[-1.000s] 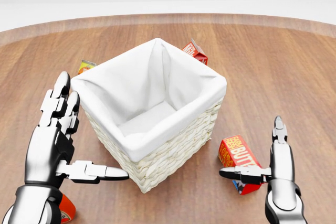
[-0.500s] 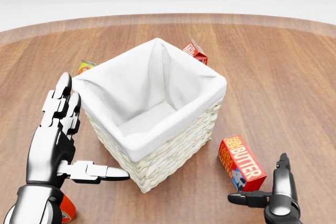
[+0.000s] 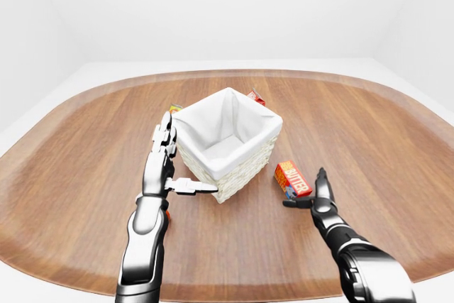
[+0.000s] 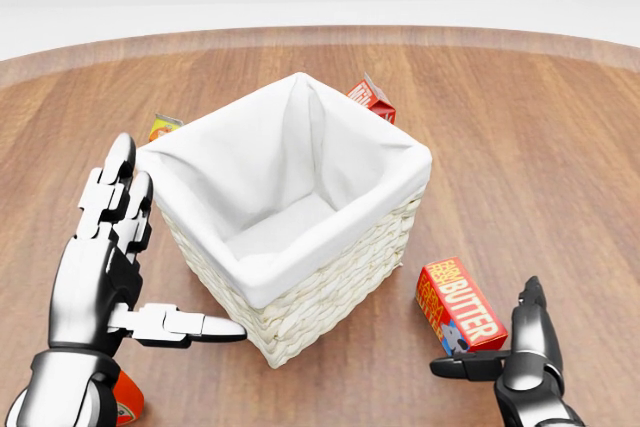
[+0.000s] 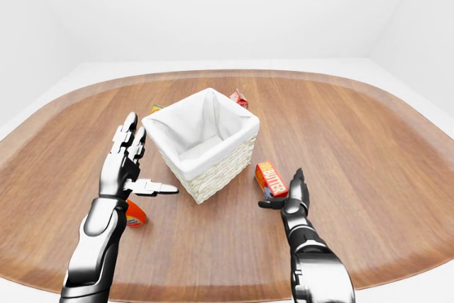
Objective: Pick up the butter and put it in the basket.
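— Red cardboard, white "BUTTER" lettering: the butter (image 4: pixel 459 308) is lying flat on the wood-grain table (image 4: pixel 540 147), just right of the basket (image 4: pixel 330 287) in the head view.

— And the basket?

— Pale woven wicker, square, lined with white cloth — sitting empty.

— Hands?

— The right hand (image 4: pixel 522 350) is hovering beside the butter, fingers spread, grasping nothing. The left hand (image 4: pixel 112 257) is standing splayed beside the basket's left wall.

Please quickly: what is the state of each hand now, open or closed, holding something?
Left hand: open, holding nothing, beside the basket.
Right hand: open, holding nothing, just below the butter.
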Controlling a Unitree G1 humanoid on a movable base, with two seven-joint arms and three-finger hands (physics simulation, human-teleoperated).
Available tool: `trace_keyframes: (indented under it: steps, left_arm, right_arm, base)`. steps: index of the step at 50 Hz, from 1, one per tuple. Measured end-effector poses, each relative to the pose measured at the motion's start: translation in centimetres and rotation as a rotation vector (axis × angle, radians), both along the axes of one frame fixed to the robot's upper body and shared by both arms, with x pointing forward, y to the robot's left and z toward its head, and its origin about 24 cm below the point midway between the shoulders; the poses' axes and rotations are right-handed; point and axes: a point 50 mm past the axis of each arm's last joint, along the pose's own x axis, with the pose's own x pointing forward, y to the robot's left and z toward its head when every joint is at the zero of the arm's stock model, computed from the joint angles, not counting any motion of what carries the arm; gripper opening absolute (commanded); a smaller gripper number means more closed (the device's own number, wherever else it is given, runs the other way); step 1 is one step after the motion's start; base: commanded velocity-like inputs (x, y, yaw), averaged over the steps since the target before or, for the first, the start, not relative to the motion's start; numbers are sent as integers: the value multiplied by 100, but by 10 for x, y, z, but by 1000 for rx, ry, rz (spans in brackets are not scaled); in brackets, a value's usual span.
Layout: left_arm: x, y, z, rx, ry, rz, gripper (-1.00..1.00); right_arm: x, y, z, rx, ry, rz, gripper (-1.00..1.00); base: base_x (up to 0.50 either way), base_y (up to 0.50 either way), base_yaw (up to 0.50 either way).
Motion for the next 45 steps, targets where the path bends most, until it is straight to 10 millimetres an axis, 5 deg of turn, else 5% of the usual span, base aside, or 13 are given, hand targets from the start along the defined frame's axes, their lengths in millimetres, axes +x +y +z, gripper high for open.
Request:
trace_keyframes:
  steps: [35, 41, 45]
  left_arm:
    - [0, 3, 0, -4, 1, 12, 100]
    - [1, 5, 1, -7, -4, 17, 100]
    - [1, 5, 2, -8, -9, 19, 100]
  right_arm:
    - [20, 14, 15, -130, -9, 146, 100]
    - [18, 15, 12, -115, 2, 154, 49]
    - [18, 13, 13, -110, -5, 145, -29]
  base:
    - [0, 0, 0]
    - [0, 0, 0]
    - [0, 0, 0]
